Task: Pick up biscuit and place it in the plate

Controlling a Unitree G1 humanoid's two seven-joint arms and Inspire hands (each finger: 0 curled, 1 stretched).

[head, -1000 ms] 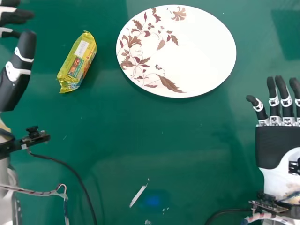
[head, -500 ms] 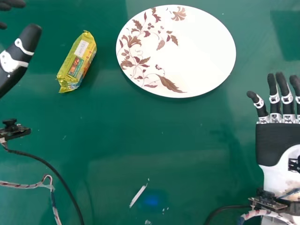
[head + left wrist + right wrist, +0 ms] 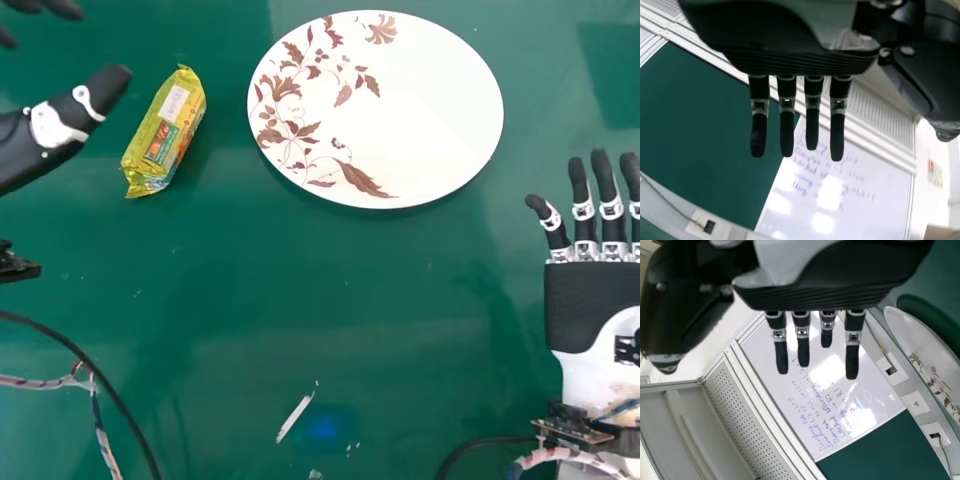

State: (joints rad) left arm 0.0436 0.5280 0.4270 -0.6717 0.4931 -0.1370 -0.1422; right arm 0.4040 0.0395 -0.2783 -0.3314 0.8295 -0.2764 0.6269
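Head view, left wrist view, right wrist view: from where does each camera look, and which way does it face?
Head view: on the robot's head, facing forward and down to the table, plate and biscuit pack; left hand and right hand show.
Left wrist view: at the left wrist, facing along that hand's straight fingers to a whiteboard.
Right wrist view: at the right wrist, facing past that hand to a whiteboard and the plate.
Shared: the plate, by head and right wrist views; a whiteboard, by both wrist views.
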